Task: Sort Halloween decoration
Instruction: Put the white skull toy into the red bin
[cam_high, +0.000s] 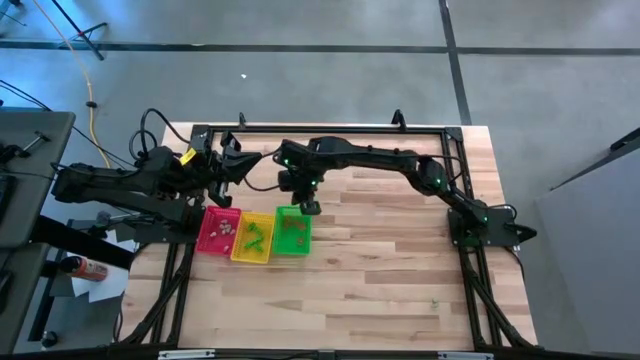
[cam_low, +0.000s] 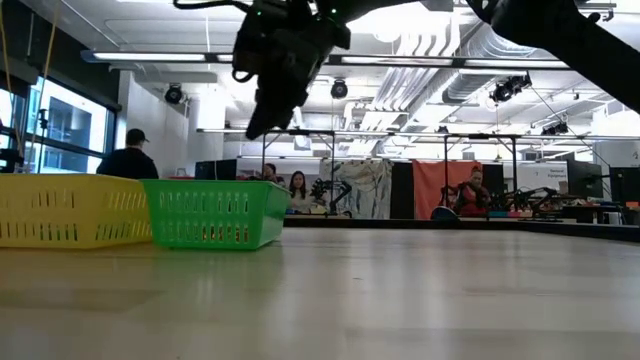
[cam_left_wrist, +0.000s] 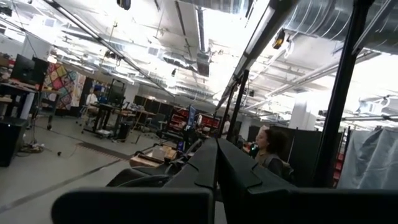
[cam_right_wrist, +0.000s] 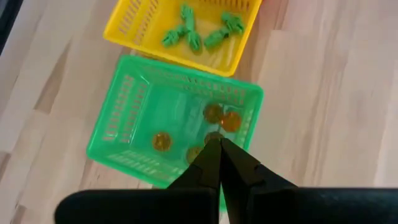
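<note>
A pale wooden table (cam_high: 380, 280) under a bright workshop ceiling, people at benches far behind it in the low view. Down on the wood, three little trays sit in a row touching side to side. Right under the right gripper (cam_right_wrist: 219, 148) lies the green tray (cam_right_wrist: 118, 118), and in it the orange trinkets (cam_right_wrist: 222, 118) are scattered: a cluster just ahead of the fingertips, one more (cam_right_wrist: 161, 141) off by itself toward the tray's other side. The gripper's two dark fingers are pressed together, nothing between them, hanging above the tray's rim and clear of the pieces. Just past the green tray comes the yellow tray (cam_right_wrist: 134, 28), holding green trinkets (cam_right_wrist: 186, 31) bunched in its middle. Next along, farthest from the right gripper, the red tray (cam_high: 207, 238) carries pale grey trinkets (cam_high: 226, 229). In the low view the right gripper hangs well above the green tray. The left gripper (cam_high: 232, 163) waits behind the red tray, raised off the table, fingers (cam_left_wrist: 239, 177) closed flat against each other, pointing out into the room.
</note>
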